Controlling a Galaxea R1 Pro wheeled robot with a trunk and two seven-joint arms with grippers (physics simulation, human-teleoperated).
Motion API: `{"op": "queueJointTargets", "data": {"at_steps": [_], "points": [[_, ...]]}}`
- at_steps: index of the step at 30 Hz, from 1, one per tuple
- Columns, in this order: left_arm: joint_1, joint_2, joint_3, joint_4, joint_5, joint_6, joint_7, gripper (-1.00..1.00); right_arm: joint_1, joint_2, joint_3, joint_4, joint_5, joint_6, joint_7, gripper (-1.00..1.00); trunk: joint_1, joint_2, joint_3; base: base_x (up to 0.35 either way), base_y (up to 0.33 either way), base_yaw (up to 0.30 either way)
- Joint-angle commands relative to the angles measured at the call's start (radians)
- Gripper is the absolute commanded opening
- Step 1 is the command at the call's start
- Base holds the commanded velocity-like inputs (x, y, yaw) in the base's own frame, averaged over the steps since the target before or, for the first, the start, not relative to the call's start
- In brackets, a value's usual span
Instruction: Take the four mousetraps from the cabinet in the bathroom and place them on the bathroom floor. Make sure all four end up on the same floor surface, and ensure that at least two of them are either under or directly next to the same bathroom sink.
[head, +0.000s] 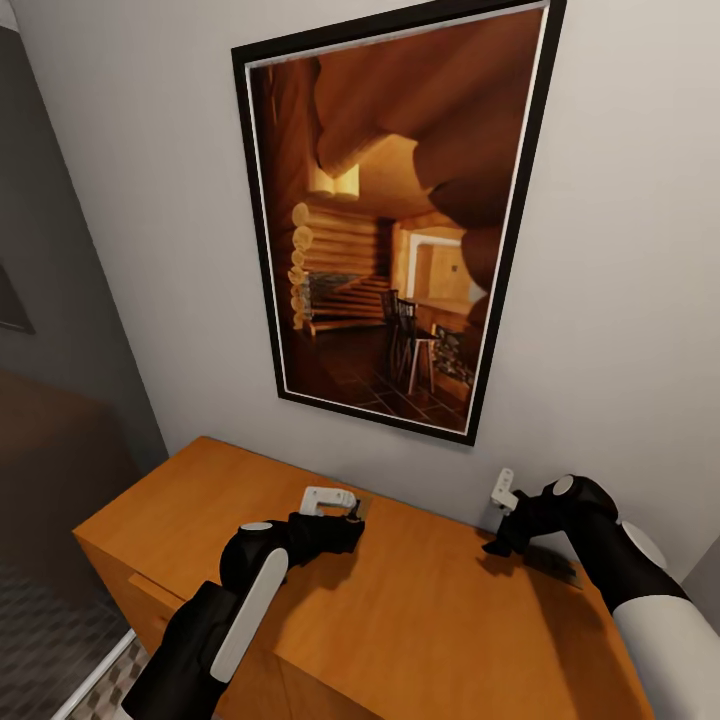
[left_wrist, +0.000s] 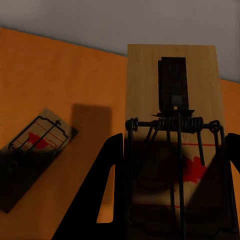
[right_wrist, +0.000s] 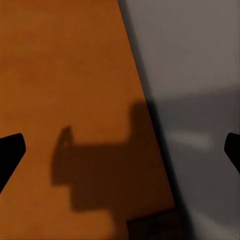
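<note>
1. Left gripper (left_wrist: 170, 200): in its wrist view the two dark fingers flank a mousetrap (left_wrist: 172, 115), one on each long edge. The board's long axis runs straight away from the gripper toward the wall (head: 620, 260), spring coil crosswise near the fingertips and red mark between them. The jaws appear closed on the board's sides. Whether the board is lifted or resting on the cabinet (head: 420, 610) cannot be told.

2. Second mousetrap (left_wrist: 35, 142): it lies flat on the cabinet top, off to one side of the left gripper and apart from the held board, its long axis angled to that board. It is the nearest free trap to this arm.

3. Left arm pose: in the head view the forearm reaches up and across the cabinet top, wrist bent forward, with the left gripper near the middle of the top and short of the wall.

4. Right gripper (right_wrist: 120, 150): the fingertips show wide apart with nothing between them, so it is open. Ahead of it lie bare cabinet top and the wall. In the head view a dark flat thing (head: 550, 560) lies just beneath it; it may be another trap, too obscured to confirm.

5. Right arm pose: elbow out, wrist turned inward toward the wall, hovering at the cabinet's rear edge.
</note>
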Motion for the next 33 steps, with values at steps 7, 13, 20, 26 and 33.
{"op": "queueJointTargets", "data": {"at_steps": [7, 13, 20, 26, 33], "points": [[-0.001, 0.0, -0.001, -0.001, 0.01, 0.004, 0.011, -1.0, -0.001, 0.0, 0.0, 0.011, 0.002, 0.009, 0.002, 1.0, 0.001, -0.002, -0.002, 0.0, 0.0, 0.0], [0.005, -0.028, 0.008, 0.004, 0.013, -0.01, 0.009, -1.0, 0.0, 0.028, -0.019, 0.039, 0.002, 0.024, 0.008, 1.0, 0.001, -0.002, -0.002, 0.0, 0.0, 0.0], [0.01, -0.055, 0.008, 0.002, 0.018, -0.033, 0.002, -1.0, 0.0, 0.068, -0.011, 0.043, 0.0, 0.032, 0.008, 1.0, 0.001, -0.002, -0.002, 0.0, 0.0, 0.0], [0.011, -0.058, 0.007, 0.01, 0.019, -0.04, 0.003, -1.0, 0.0, 0.074, -0.009, 0.046, -0.001, 0.034, 0.009, 1.0, 0.001, -0.002, -0.002, 0.0, 0.0, 0.0], [0.012, -0.062, 0.001, 0.012, 0.018, -0.038, 0.007, -1.0, 0.0, 0.069, -0.019, 0.037, 0.002, 0.052, 0.036, 1.0, 0.001, -0.002, -0.002, 0.0, 0.0, 0.0]]}}
